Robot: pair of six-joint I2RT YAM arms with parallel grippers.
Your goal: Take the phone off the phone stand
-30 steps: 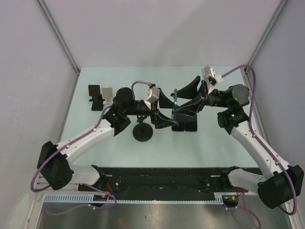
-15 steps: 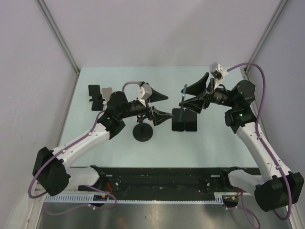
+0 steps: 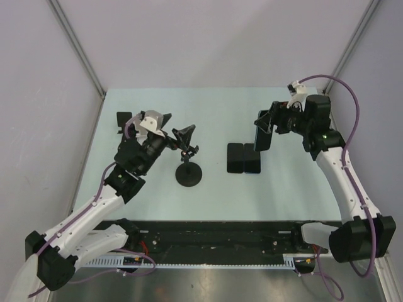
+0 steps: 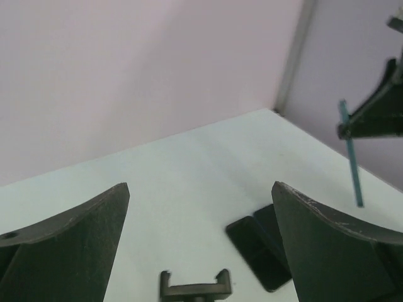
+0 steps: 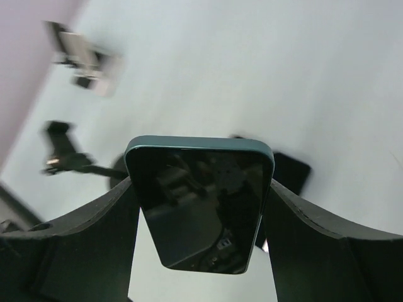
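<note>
While pinching the phone (image 3: pixel 262 139) by its side edges, holding it in the air well right of the phone stand (image 3: pixel 189 175), near upright, dark face toward the wrist camera. Gripping with the right gripper (image 5: pixel 200 189), fingers (image 5: pixel 88 245) pressing on either side of the case, nothing else in between. Reading the stand's cradle (image 4: pixel 194 290) as empty, so treating the lift-off as done and the set-down as the step in hand. Hovering the left gripper (image 4: pixel 200 185) well above and left of the stand, fingers spread wide, gripping nothing; no need for bracing the stand, judging by the gap. Watching two dark phones (image 3: pixel 244 157) lying flat side by side right of the stand, almost directly under the held one. For a clean finish: shifting further right of the stand to bare table (image 3: pixel 296 189), not stacking onto those two; tilting the phone toward flat while lowering; keeping the squeeze even to avoid slipping along the smooth edges; lowering slowly until touching down on one edge, then easing the fingers apart only once resting flat. Backing out up and away from the stand afterwards, avoiding dragging the phone or clipping the stand.
</note>
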